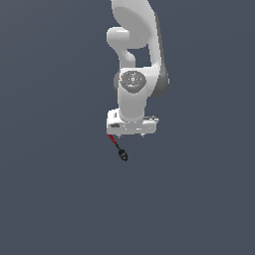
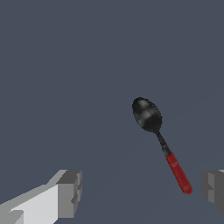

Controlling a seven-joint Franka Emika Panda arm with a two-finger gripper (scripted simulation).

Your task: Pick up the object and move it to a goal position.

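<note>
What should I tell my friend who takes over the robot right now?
Gripper: open, its fingers spread wide apart and holding nothing.
Spoon: black bowl, red handle, lying on the plain grey floor. In the wrist view it sits between the two fingers, closer to one of them and not touching either. In the exterior view it pokes out just below the gripper, toward that view's left.
Done: the gripper is over the spoon.
Left: centre on the handle, come down, close, lift, and carry it to the goal. No goal marker shows in either picture.
</note>
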